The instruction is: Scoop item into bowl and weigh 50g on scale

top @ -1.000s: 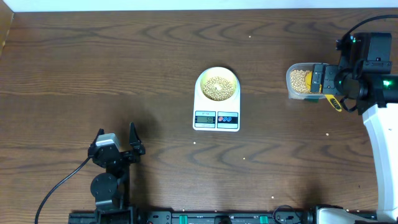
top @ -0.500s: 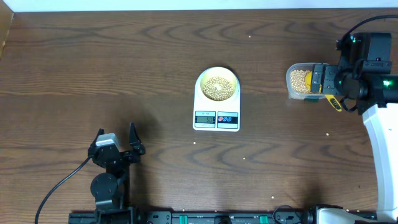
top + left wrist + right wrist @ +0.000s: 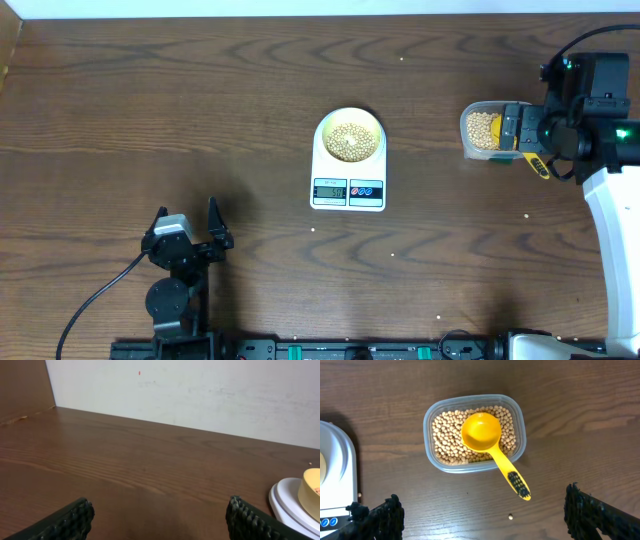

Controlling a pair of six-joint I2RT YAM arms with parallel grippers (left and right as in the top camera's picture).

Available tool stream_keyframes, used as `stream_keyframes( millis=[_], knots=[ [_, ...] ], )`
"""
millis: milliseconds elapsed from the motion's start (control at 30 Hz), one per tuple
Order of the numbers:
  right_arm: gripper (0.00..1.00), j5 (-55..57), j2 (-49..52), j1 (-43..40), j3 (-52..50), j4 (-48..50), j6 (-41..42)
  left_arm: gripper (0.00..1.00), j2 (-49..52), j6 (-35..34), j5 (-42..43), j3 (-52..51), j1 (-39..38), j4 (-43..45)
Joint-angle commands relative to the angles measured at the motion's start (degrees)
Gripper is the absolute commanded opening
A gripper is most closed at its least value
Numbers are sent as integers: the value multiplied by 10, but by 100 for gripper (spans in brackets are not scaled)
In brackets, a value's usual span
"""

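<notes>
The pale-yellow bowl holds tan beans and sits on the white scale at mid-table; its display is lit. The bowl's edge and the scale show at the right of the left wrist view. More beans fill a clear tub at the right, with a yellow scoop resting in it, handle sticking out over the rim. My right gripper is open and empty above the table beside the tub. My left gripper is open and empty near the front left.
Single loose beans lie on the wood, one near the scoop handle and others in front of the scale. The scale's edge shows at the left of the right wrist view. A white wall bounds the table's far side.
</notes>
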Motion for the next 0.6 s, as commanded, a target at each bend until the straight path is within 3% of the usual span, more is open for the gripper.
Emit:
stream_keyframes(
  millis=[0,567],
  knots=[
    [99,1,1,-3,3,-5,-7,87,-3,7,-12,-5,3,-28],
    [99,-38,-71,-2,2,20,-6,87,-3,7,-12,-5,3,-28]
  ],
)
